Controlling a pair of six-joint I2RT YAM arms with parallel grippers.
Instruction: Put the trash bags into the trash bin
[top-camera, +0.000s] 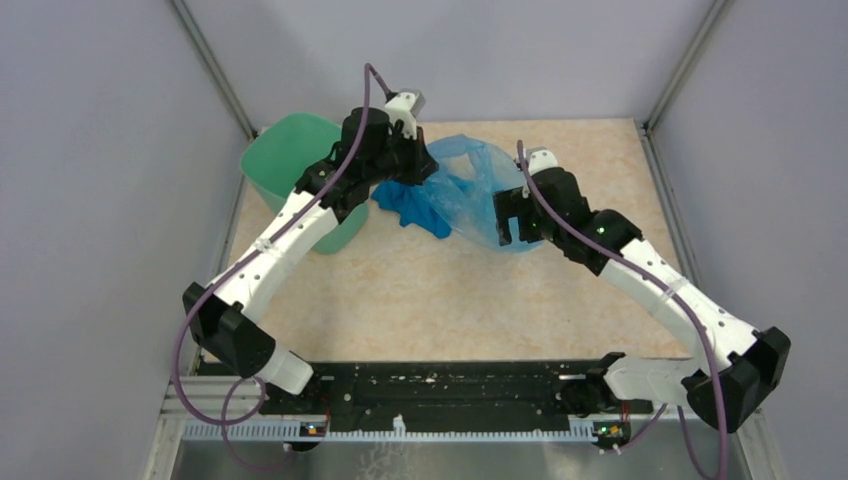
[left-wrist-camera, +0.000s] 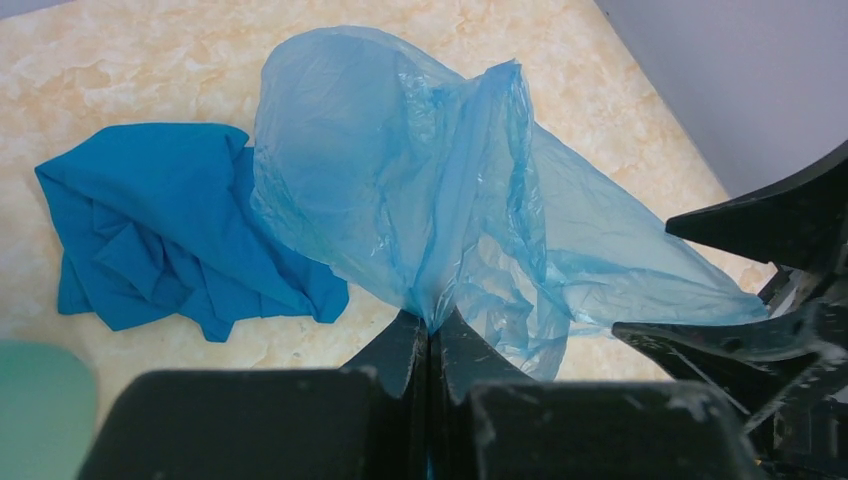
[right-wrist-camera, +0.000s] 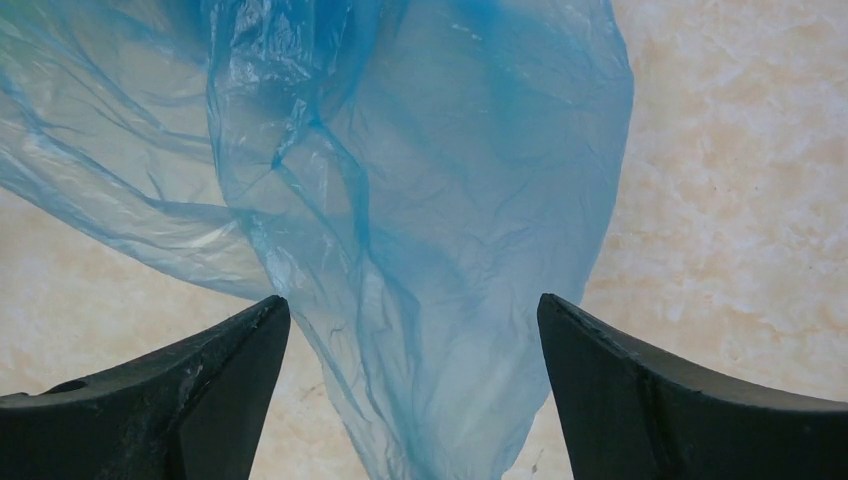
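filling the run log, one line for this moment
left gripper: shut on trash bag | right gripper: open, straddling bag | bag: outside trash bin

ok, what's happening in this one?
The left gripper is pinched shut on a thin light-blue trash bag. The right gripper is open, straddling the bag's film without gripping it. The green bin sits at the far left, bag not yet in it. A crumpled dark-blue bundle lies beside the bag.
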